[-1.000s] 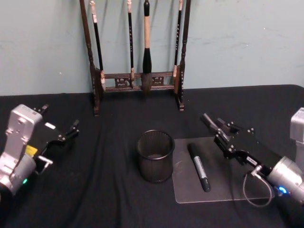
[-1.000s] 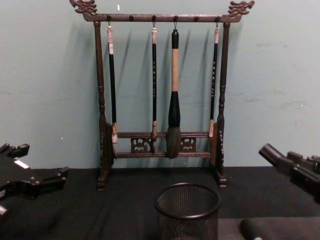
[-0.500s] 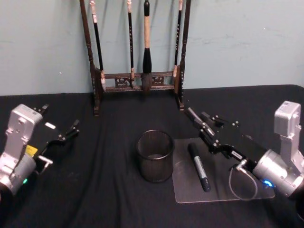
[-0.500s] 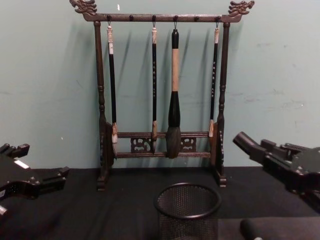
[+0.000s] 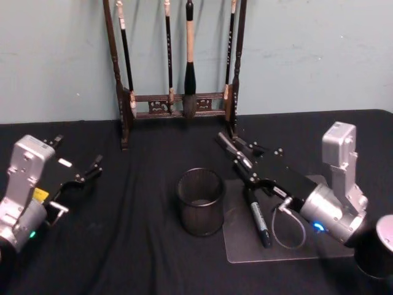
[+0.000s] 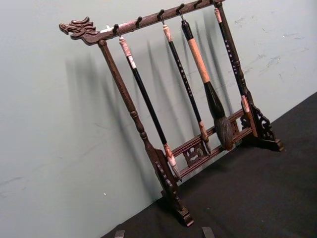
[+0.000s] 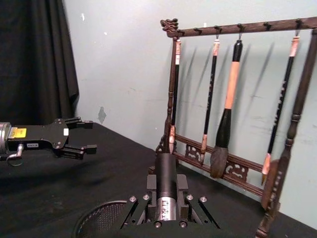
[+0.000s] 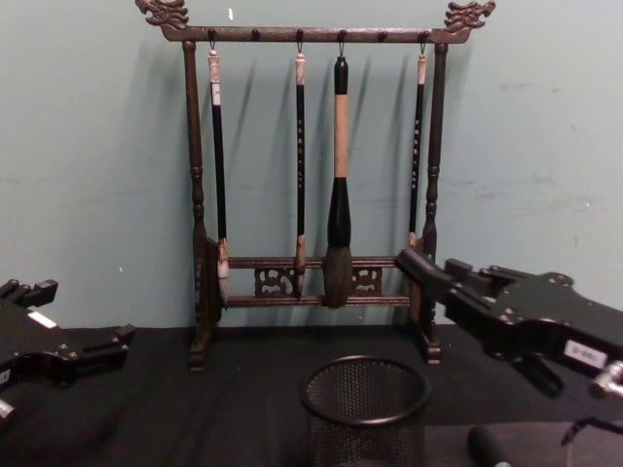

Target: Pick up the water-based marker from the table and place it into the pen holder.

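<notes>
Head view: the water-based marker is noted lying flat on a clear mat, lower right of centre, just right of the pen holder and not touching it. The right gripper is seen over the marker's far end, jaws closed on a second marker. The left gripper is parked at the left edge, spread and empty. Left wrist view: the brush rack is recorded against the wall, and two fingertips are seen apart at the bottom edge. Right wrist view: the holder's mesh rim is caught at the lower left. Chest view: the right gripper is seen raised above the holder's rim, with the marker's cap end low at lower right. Handling, as judged: the marker is taken to be light, stiff and smooth-barrelled, round enough to roll on the slick mat. It is best pinched across mid-barrel, squarely, so that it is not squeezed out sideways. Little force should be needed.
</notes>
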`<state>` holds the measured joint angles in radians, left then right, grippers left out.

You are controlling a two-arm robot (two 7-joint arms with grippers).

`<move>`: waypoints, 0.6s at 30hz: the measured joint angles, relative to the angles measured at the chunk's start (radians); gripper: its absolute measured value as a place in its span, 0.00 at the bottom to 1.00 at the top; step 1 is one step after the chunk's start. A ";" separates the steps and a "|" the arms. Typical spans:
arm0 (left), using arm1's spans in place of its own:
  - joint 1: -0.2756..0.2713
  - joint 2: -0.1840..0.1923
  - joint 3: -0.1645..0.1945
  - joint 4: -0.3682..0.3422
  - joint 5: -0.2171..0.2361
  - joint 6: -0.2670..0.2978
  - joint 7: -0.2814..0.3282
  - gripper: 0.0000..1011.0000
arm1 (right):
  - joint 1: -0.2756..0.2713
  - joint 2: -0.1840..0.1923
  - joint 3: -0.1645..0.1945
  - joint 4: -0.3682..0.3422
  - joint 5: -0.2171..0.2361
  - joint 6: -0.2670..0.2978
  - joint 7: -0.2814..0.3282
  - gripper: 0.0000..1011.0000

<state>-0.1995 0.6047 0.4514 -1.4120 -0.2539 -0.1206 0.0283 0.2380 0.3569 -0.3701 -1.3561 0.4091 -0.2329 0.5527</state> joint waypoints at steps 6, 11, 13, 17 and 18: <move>0.000 0.000 0.000 0.000 0.000 0.000 0.000 1.00 | 0.033 -0.024 -0.020 0.036 -0.015 -0.003 -0.001 0.23; 0.000 0.000 0.000 0.000 0.000 0.000 0.000 1.00 | 0.063 -0.051 -0.043 0.064 -0.036 -0.003 -0.006 0.23; 0.000 0.000 0.000 0.000 0.000 0.000 0.000 1.00 | 0.075 -0.063 -0.053 0.074 -0.046 -0.004 -0.008 0.23; 0.000 0.000 0.000 0.000 0.000 0.000 0.000 1.00 | 0.094 -0.082 -0.067 0.091 -0.059 -0.005 -0.011 0.23; 0.000 0.000 0.000 0.000 0.000 0.000 0.000 1.00 | 0.098 -0.086 -0.070 0.094 -0.061 -0.005 -0.011 0.23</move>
<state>-0.1995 0.6047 0.4514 -1.4120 -0.2539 -0.1205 0.0283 0.3360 0.2706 -0.4400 -1.2618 0.3483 -0.2379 0.5413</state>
